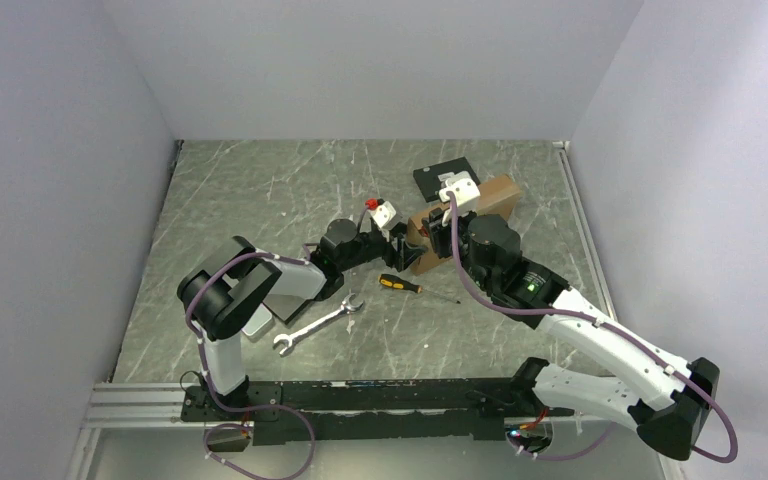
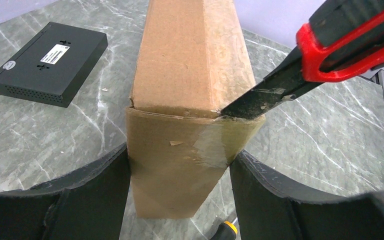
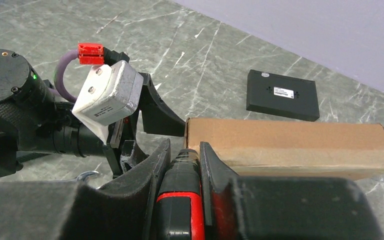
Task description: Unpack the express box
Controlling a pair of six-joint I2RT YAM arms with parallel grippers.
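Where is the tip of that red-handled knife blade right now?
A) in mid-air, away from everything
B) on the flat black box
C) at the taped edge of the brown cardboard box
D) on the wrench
C: the left wrist view shows the knife with its blade tip at the taped seam of the cardboard box.

Your left arm (image 1: 260, 285) reaches forward, low and bent at the elbow. Your left gripper (image 2: 180, 152) clamps both sides of the express box (image 2: 190, 60) at its end. Your right arm (image 1: 600, 335) stretches forward and to the left. Your right gripper (image 3: 184, 152) is pinched tight on a utility knife (image 2: 340, 45).
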